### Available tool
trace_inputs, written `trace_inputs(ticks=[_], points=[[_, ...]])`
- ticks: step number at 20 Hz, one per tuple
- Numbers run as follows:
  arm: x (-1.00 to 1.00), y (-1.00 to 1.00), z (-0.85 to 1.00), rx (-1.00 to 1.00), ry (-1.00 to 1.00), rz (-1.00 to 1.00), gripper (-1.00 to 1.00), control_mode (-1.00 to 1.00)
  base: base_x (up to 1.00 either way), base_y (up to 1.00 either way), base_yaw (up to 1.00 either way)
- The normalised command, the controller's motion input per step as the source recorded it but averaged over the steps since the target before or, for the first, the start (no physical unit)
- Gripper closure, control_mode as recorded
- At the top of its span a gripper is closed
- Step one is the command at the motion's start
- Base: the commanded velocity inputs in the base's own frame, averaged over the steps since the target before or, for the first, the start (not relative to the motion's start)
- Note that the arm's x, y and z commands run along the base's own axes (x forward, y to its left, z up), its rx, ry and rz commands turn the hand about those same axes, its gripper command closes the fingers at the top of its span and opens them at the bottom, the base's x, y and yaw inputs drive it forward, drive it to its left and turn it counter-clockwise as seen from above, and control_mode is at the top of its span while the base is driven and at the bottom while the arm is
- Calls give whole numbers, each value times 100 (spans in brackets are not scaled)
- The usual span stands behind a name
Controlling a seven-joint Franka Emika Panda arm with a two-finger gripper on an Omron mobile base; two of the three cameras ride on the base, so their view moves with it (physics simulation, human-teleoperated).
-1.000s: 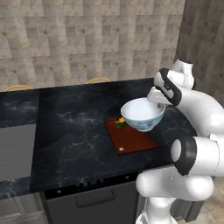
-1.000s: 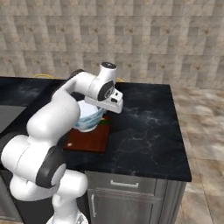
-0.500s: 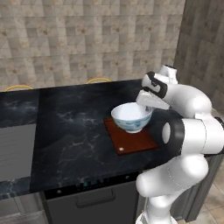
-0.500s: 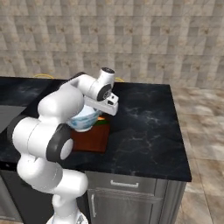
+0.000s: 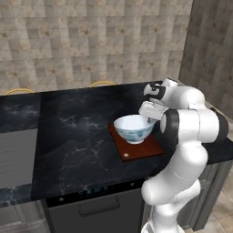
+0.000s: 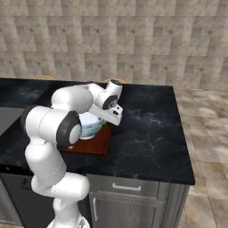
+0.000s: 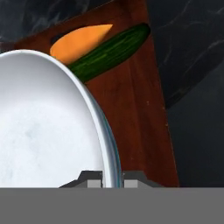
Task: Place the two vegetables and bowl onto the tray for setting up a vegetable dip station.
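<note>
Presently the black marble counter point(image 5: 68, 123) carries the tray point(image 5: 136, 146), a flat reddish-brown wooden board near the front edge, with a small white mark at its near corner in the left base view. On it stands the bowl point(image 5: 134, 128), round, deep and white inside, with a faint bluish pattern on its outer wall; it covers most of the board's width. Whether its base is fully seated or a hair above the wood cannot be settled from these angles.

The gripper point(image 7: 113, 177) is clenched on the bowl's rim, one fingertip inside the wall and one outside, as the hand view shows. Behind the bowl on the same board lie the cucumber point(image 7: 111, 51), slim and dark green, and the carrot point(image 7: 77, 40), orange and tapered, side by side and touching; the bowl's rim hides part of each.

Judgement: all three items appear to be on the tray, so the step in hand is the release. It is best done by confirming the base is flat on the wood, spreading the fingers without dragging the rim sideways, then lifting straight clear so the bowl is not tipped onto the vegetables.
</note>
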Motion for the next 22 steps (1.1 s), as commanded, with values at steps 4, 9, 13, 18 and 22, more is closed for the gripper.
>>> trace_inputs(ticks=[4,9,13,18,22], points=[[0,-1,-48,2,13,2,100,-100,0,0,0],[5,0,-45,1,1,0,100,-100,0,0,0],[1,0,-34,3,-18,0,100,-100,0,0,0],[-7,0,0,1,-6,0,100,-100,0,0,0],[-26,0,0,0,0,0,-100,-100,0,0,0]])
